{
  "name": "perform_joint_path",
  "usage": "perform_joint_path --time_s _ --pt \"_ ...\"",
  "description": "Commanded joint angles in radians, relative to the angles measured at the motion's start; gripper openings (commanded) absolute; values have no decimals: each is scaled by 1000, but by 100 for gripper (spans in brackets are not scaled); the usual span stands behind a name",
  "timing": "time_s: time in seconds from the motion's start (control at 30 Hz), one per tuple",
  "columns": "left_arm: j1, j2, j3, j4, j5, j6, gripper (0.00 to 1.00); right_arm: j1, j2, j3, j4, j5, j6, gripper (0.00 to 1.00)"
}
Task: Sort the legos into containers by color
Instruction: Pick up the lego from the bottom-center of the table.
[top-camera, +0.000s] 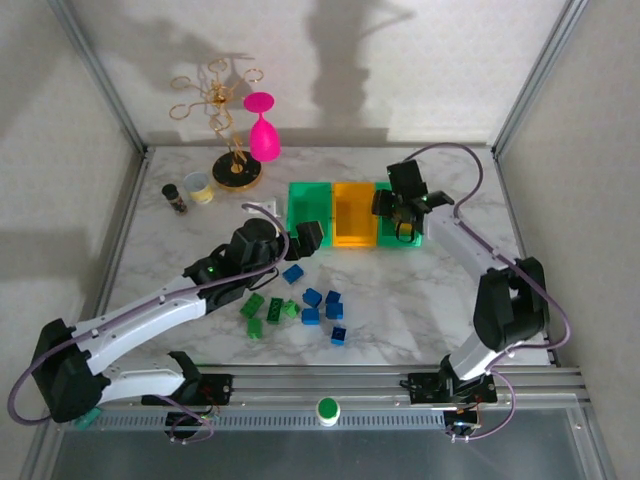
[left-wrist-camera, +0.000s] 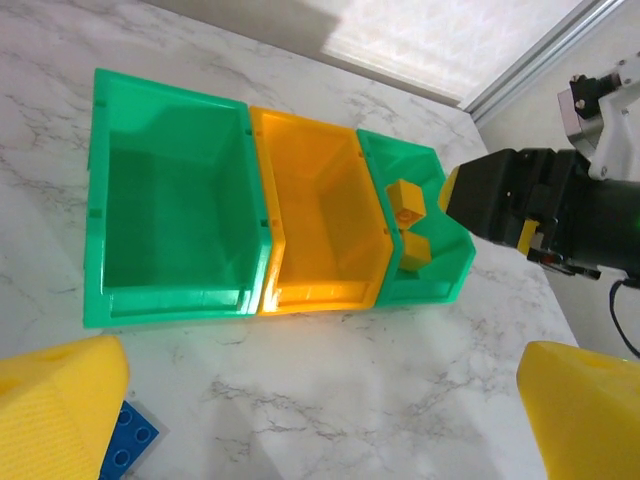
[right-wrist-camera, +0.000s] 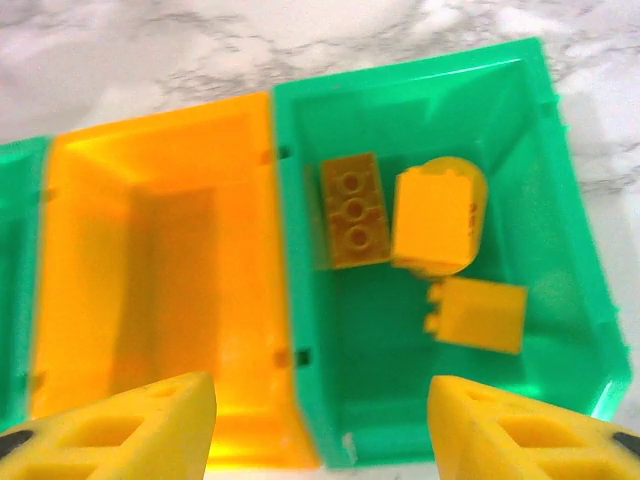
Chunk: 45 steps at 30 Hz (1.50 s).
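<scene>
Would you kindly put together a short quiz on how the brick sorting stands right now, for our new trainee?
1. True or false: the orange bin is empty.
2. What color are the bricks in the right green bin? A blue, B green, C yellow-orange.
3. Fill in: the loose bricks on the table are blue and ____.
Key: 1 true; 2 C; 3 green.
</scene>
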Motion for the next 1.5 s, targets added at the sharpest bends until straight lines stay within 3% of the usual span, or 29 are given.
perform_joint_path --time_s 0.0,0.2,0.4,0.8,1.47 --pt "8 -48 -39 -36 40 2 100 54 -63 -82 -49 -16 14 60" --pt "8 -98 -99 -46 78 9 99 186 -151 -167 -82 9 80 63" --pt "8 -154 -171 -45 45 -7 100 330 -201 -257 -99 14 168 66" --pt "8 -214 -246 -44 0 -75 100 576 -152 -359 -64 -2 390 70" --pt "8 -225 -244 -79 -28 -64 100 643 46 -289 -54 14 426 65"
